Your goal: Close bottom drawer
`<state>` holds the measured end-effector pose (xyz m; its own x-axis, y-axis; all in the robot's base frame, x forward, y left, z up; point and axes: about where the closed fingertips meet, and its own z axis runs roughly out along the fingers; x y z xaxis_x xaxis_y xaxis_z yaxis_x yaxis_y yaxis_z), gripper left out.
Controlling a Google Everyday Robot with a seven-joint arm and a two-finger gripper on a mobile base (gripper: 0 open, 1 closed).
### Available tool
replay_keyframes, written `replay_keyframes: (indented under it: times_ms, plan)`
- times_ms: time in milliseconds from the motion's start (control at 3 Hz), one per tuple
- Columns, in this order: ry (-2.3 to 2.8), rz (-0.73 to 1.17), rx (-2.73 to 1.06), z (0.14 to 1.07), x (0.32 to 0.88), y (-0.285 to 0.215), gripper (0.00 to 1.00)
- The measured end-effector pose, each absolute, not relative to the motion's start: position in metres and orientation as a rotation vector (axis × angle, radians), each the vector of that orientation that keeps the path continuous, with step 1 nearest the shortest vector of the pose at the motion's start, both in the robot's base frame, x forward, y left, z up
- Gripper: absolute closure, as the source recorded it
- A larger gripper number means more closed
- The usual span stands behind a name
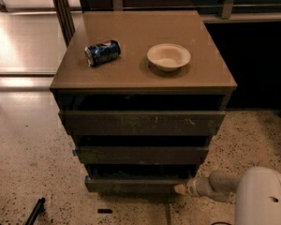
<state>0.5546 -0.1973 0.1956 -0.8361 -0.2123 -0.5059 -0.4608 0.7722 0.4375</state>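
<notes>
The bottom drawer is the lowest of three dark grey-brown drawers in the cabinet. Its flat front stands a little out from the cabinet, with a narrow dark gap above it. The middle drawer and the wide scratched top drawer sit above it. My gripper comes in from the lower right on a pale arm. Its tip touches the right end of the bottom drawer's front.
A blue can lies on its side and a white bowl stands on the cabinet top. My white base fills the lower right corner. A dark object lies on the speckled floor at the lower left.
</notes>
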Motion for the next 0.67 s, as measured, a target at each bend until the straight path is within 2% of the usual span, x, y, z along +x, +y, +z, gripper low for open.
replay_keyframes:
  times_ms: [667]
  plan:
    - [2.467, 0.639, -0.617, 0.224, 0.588, -0.181, 1.0]
